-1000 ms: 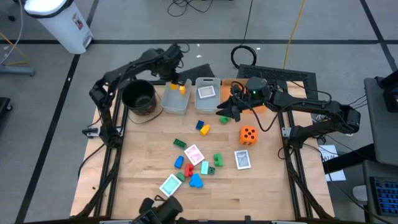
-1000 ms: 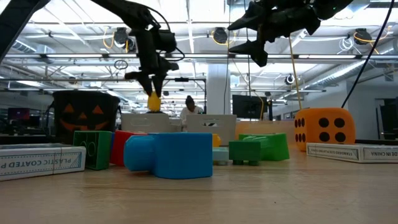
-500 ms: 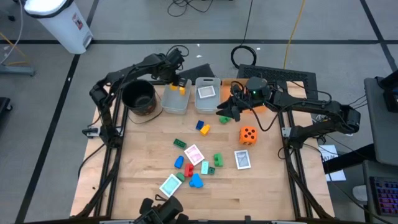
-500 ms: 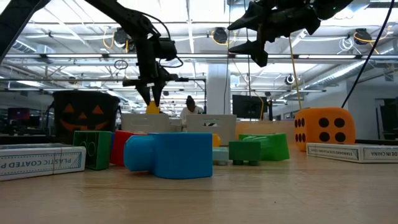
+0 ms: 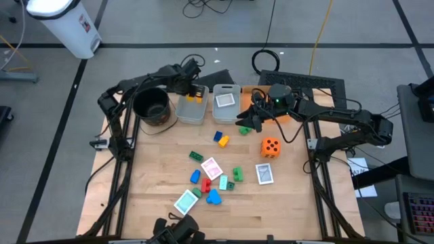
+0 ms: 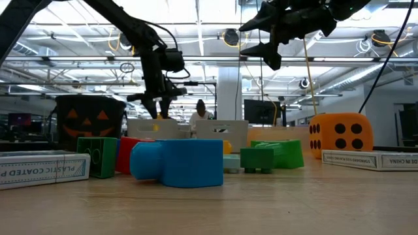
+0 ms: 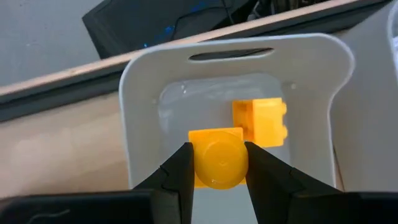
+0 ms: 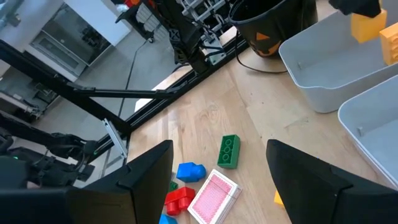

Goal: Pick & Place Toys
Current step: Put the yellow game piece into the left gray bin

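My left gripper (image 5: 192, 90) is shut on a yellow block (image 7: 217, 163) over the left clear bin (image 5: 190, 110), at the level of the bin's rim in the low view. A second yellow block (image 7: 261, 121) lies on that bin's floor. My right gripper (image 5: 244, 125) hangs open and high above the table's middle, with nothing between its fingers. On the wood lie an orange die (image 5: 270, 147), blue, green and red blocks (image 5: 205, 183) and playing cards (image 5: 211, 167). The right bin (image 5: 226, 102) holds one card. My left gripper pinches the yellow block by two opposite sides (image 7: 194, 167) between its two fingers. The fingers come from above and point steeply down. The block's round stud faces the wrist camera. It hangs inside the bin's opening beside the other yellow block; whether it touches the floor I cannot tell.
A round black pot (image 5: 150, 106) stands just left of the left bin. A flat orange tray (image 5: 252, 90) lies to the right of the right bin, under the right arm. Bare wood shows along the table's left and near edges.
My left gripper has gone down toward the left bin with the yellow block still between its fingers, rolling a little as it sank. The block has dropped from above the bin's rim to about the rim's level.
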{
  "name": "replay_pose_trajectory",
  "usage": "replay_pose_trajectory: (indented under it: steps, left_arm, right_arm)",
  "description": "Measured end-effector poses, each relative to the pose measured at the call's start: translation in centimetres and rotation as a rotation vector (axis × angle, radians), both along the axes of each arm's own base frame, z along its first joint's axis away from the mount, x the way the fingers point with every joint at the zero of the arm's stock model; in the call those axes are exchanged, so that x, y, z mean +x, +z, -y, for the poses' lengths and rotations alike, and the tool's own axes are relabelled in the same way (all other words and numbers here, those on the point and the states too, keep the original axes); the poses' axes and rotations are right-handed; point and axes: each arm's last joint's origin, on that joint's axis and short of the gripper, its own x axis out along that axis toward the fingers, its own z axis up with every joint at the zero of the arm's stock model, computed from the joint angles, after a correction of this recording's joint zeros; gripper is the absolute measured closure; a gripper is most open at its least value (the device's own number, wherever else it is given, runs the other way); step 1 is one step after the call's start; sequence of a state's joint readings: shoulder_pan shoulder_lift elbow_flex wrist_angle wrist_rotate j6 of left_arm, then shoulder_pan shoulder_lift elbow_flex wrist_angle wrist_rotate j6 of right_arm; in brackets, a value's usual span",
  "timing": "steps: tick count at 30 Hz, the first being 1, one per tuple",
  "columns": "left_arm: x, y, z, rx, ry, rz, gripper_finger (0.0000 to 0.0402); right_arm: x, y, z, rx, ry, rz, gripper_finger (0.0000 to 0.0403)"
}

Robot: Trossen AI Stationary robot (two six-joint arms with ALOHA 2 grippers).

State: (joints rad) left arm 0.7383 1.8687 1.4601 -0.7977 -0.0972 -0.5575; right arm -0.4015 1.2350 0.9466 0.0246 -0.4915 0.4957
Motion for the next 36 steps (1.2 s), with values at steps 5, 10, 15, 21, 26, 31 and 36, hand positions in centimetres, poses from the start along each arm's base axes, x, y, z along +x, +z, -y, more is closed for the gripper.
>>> replay_pose_trajectory:
  steps: [5, 10, 15, 21, 26, 31, 36]
  left_arm:
    - [0.2, -0.7, 0.0, 0.029, 0.005, 0.024, 0.0287]
    - [0.3, -1.5, 0.1, 0.04, 0.022, 0.047, 0.0287]
    - [0.1, -2.6, 0.3, 0.046, 0.038, 0.041, 0.0287]
    - [0.0, -3.4, 0.3, 0.067, 0.058, 0.052, 0.0287]
    - [0.2, -3.2, 0.1, 0.1, 0.06, 0.082, 0.0287]
    - [0.3, -3.4, 0.0, 0.099, 0.07, 0.088, 0.0287]
    - [0.3, -3.6, 0.0, 0.092, 0.058, 0.076, 0.0287]
  right_arm:
    - [0.0, 0.0, 0.0, -0.001, -0.003, 0.0, 0.0152]
    - [0.0, 0.0, 0.1, -0.002, -0.05, -0.007, 0.0152]
    - [0.0, 0.0, 0.1, 0.0, -0.051, -0.008, 0.0151]
    - [0.0, 0.0, 0.1, 0.0, -0.052, -0.008, 0.0152]
    - [0.0, 0.0, 0.1, 0.015, -0.056, -0.009, 0.0151]
    - [0.0, 0.0, 0.1, 0.025, -0.06, -0.01, 0.0151]
    - [0.0, 0.0, 0.1, 0.025, -0.06, -0.01, 0.0151]
